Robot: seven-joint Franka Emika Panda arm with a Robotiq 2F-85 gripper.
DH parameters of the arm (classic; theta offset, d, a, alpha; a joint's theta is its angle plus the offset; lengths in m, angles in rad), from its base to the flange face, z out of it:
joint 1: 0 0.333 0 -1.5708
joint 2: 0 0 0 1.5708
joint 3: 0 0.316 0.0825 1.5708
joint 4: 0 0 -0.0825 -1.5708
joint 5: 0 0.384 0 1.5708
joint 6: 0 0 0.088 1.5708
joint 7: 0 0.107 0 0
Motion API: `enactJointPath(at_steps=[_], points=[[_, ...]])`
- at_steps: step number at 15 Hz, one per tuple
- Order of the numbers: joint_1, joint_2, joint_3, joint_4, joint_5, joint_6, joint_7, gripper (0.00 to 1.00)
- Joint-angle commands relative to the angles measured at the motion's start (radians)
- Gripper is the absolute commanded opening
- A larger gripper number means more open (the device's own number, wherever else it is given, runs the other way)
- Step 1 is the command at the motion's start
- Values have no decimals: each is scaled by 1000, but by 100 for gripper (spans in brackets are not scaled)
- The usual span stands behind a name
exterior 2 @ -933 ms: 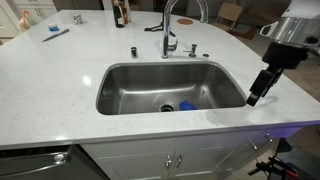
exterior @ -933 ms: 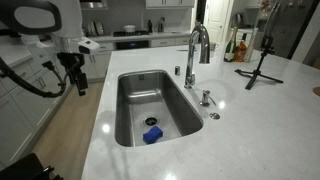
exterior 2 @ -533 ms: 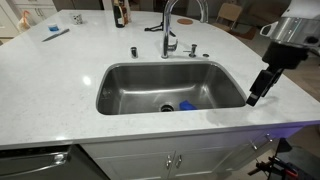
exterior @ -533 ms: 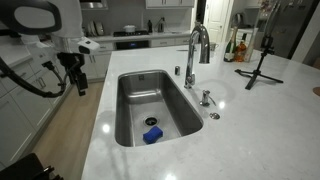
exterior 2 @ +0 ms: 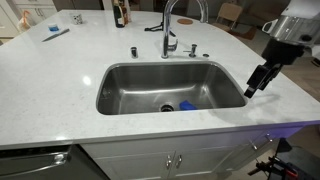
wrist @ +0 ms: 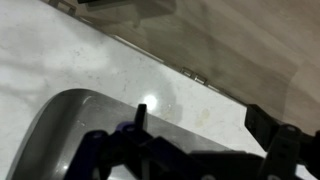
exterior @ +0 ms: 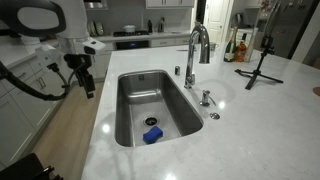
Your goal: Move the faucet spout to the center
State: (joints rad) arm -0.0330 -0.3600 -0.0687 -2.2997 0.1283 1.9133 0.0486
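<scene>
The chrome gooseneck faucet spout stands at the back rim of the steel sink and arches sideways along the rim in both exterior views. The sink basin holds a blue object near the drain. My gripper hangs open and empty over the counter edge at the sink's end, far from the spout, and also shows in an exterior view. In the wrist view its two dark fingers straddle bare white counter beside the sink's rounded corner.
A black tripod and bottles stand on the white counter behind the faucet. Short chrome fittings sit by the faucet base. A bottle and a knife lie at the far counter. Wooden floor lies beyond the counter edge.
My gripper has moved a little toward the sink's end and tilted slightly. The faucet spout has not moved.
</scene>
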Motion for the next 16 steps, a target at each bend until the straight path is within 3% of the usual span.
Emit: enactJointPath(at_steps=[1,8,16], points=[[-53,44,-4,37,-59,53,50,100],[-140,133,-22,129,-217,170,192,100],[-195,237,-37,281,-441,215,430,100]])
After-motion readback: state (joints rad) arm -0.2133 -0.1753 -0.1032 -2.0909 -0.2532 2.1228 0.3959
